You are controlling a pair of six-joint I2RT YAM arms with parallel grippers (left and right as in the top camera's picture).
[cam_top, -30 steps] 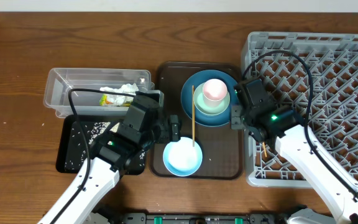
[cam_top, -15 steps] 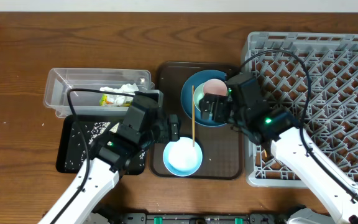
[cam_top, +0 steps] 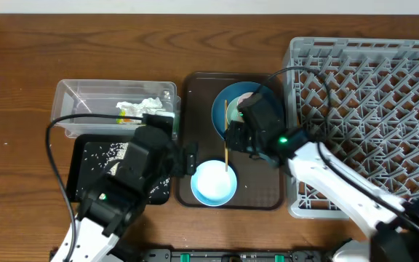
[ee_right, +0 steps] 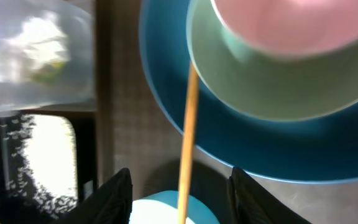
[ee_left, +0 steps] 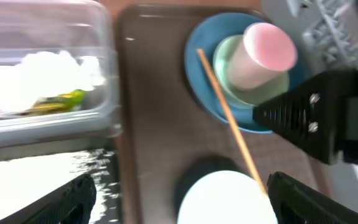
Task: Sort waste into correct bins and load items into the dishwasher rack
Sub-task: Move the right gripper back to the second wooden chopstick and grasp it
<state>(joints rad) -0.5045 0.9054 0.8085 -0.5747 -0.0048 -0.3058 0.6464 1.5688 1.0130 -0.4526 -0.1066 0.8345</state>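
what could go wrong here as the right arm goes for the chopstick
1. The chopstick is thin and bridges the dark-blue plate and light-blue bowl. The right fingers straddle it and may pinch off-centre, so it could pivot or slip out.
2. The cup sits stacked in the green bowl right beside that arm; a nudge might topple it.

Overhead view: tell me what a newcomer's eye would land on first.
The large square grey plastic dishwasher rack fills the right side. On the brown serving tray at centre, a white-pink cup sits in a pale-green bowl on a dark-blue plate. The right hand hovers open, straddling a thin wooden chopstick that runs from the plate to a small light-blue bowl.
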